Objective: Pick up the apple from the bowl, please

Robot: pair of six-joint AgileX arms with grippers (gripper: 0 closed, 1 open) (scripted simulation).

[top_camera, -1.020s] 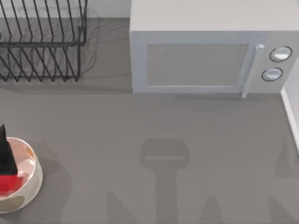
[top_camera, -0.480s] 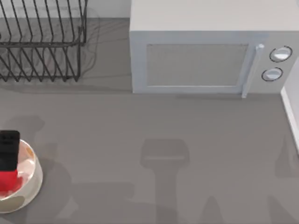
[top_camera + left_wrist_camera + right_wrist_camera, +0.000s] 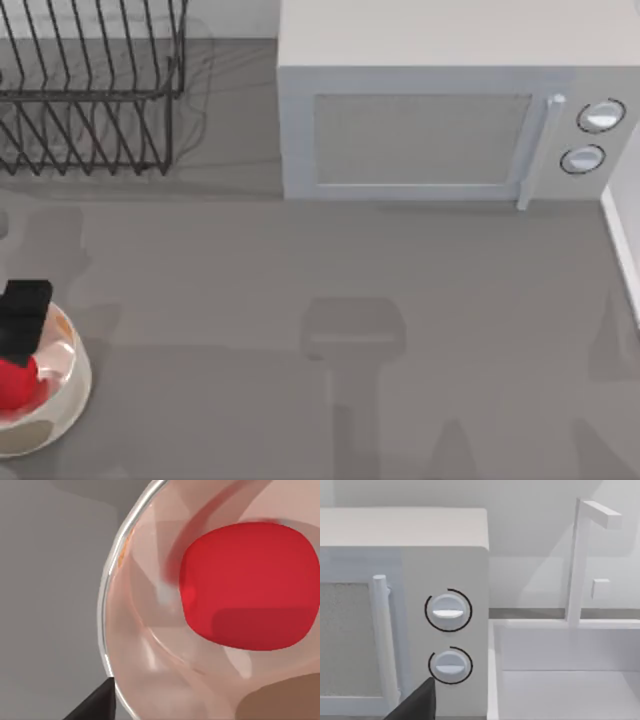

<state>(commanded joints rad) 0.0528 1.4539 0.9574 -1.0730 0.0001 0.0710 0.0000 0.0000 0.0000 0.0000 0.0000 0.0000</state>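
Left pincer (image 3: 20, 318) over bowl (image 3: 68, 405), grip state unclear, apple (image 3: 14, 380) inside, rack (image 3: 90, 85) and microwave (image 3: 440, 110) behind.

Across the middle and right of the grey tabletop (image 3: 400, 280) you have open room, with nothing standing between the front edge and the appliances. The boxy pale grey microwave (image 3: 450, 120) walls off the back right, and the black wire dish rack (image 3: 90, 90) blocks the back left; a narrow gap runs between them. At the front left, the round glossy cream bowl (image 3: 70, 400) sits with its raised rim (image 3: 107, 630) ringing the small bright red apple (image 3: 250, 585), so you reach that only from above.
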